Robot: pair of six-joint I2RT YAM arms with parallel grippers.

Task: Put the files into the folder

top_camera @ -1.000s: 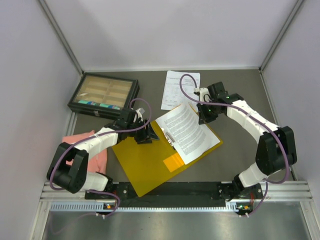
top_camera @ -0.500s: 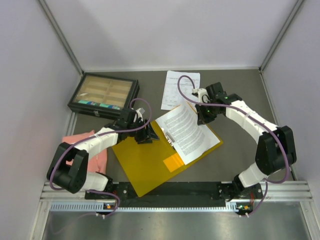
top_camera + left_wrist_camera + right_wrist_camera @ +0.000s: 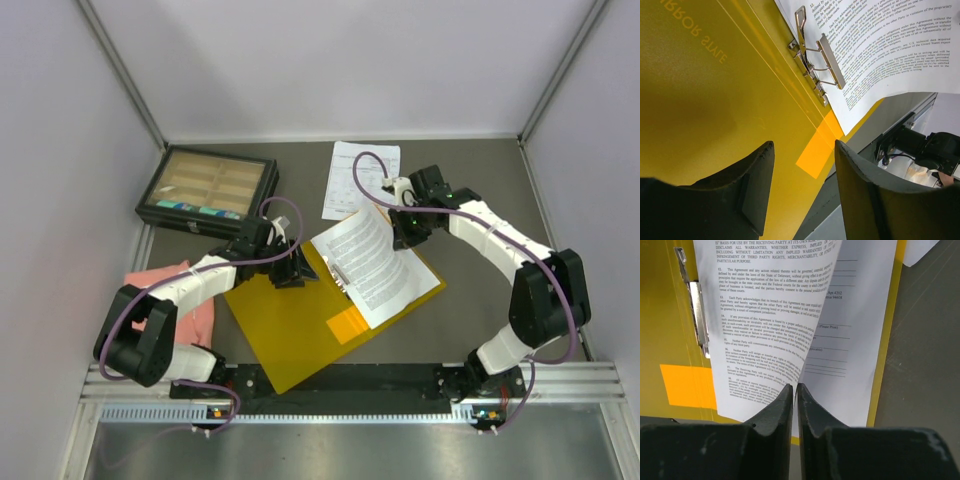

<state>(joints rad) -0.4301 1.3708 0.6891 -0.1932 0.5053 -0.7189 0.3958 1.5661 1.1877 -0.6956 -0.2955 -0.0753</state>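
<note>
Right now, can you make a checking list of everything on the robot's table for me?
Surface: grey table, flat.
Job's things: yellow folder lies open, metal clip at its spine; top sheet curls up over a second sheet; a loose sheet lies beyond.
Clutter: black compartment box, pink cloth.
Grippers: left gripper open above the folder; right gripper shut on the top sheet's edge.
Cables: purple cable loops over the loose sheet.
Surroundings: white walls, metal rail at the near edge.
</note>
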